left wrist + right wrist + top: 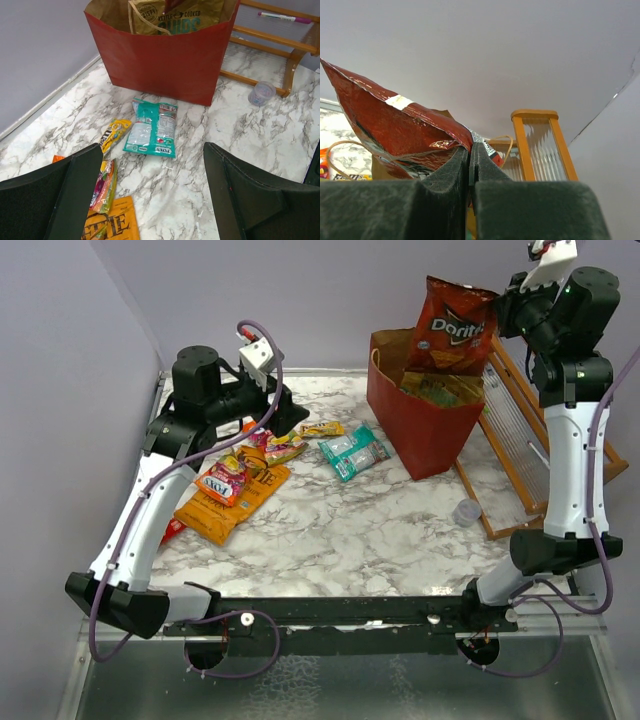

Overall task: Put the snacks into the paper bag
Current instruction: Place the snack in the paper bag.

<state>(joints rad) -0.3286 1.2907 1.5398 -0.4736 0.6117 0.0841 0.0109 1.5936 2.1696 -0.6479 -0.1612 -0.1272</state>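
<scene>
The red paper bag stands open at the back of the marble table, a tan-and-teal chip bag inside it. My right gripper is shut on the edge of the dark red Doritos bag, which hangs over the bag's mouth. Loose snacks lie to the left: a teal pouch, a yellow packet, a pink packet and an orange bag. My left gripper hovers open above the table near them, holding nothing.
An orange wooden rack leans at the right behind the paper bag. A small clear plastic cup sits in front of it. The purple wall closes off the left and back.
</scene>
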